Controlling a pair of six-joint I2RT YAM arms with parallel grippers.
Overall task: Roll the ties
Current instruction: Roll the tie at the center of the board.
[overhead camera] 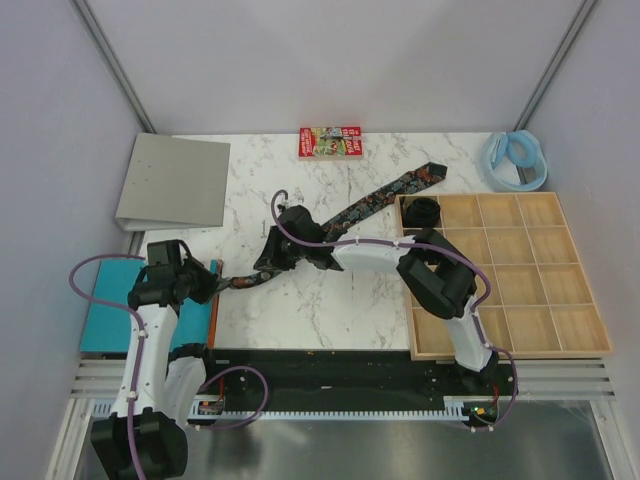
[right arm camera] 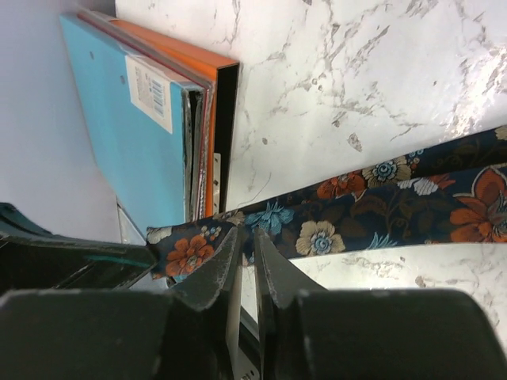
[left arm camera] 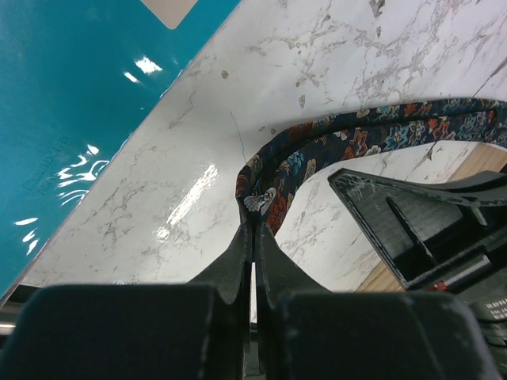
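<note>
A dark floral tie [overhead camera: 375, 203] lies as a long strip slanting across the marble table [overhead camera: 300, 315], its wide end at the far right. My left gripper [overhead camera: 218, 283] is shut on the folded narrow end [left arm camera: 259, 198] at the table's left edge. Just right of it, my right gripper [overhead camera: 266, 268] pinches the same tie [right arm camera: 380, 207] by its near edge, jaws nearly together with cloth between the fingertips [right arm camera: 234, 241]. A second tie, rolled into a dark coil [overhead camera: 422, 212], sits in the wooden tray's far-left compartment.
The wooden tray [overhead camera: 520, 345] with several compartments fills the right side. A teal folder [overhead camera: 105, 305] and an orange one [overhead camera: 213, 310] lie at the left edge. At the back are a grey binder [overhead camera: 175, 180], a red printed box [overhead camera: 329, 141] and a pale blue ring [overhead camera: 515, 160].
</note>
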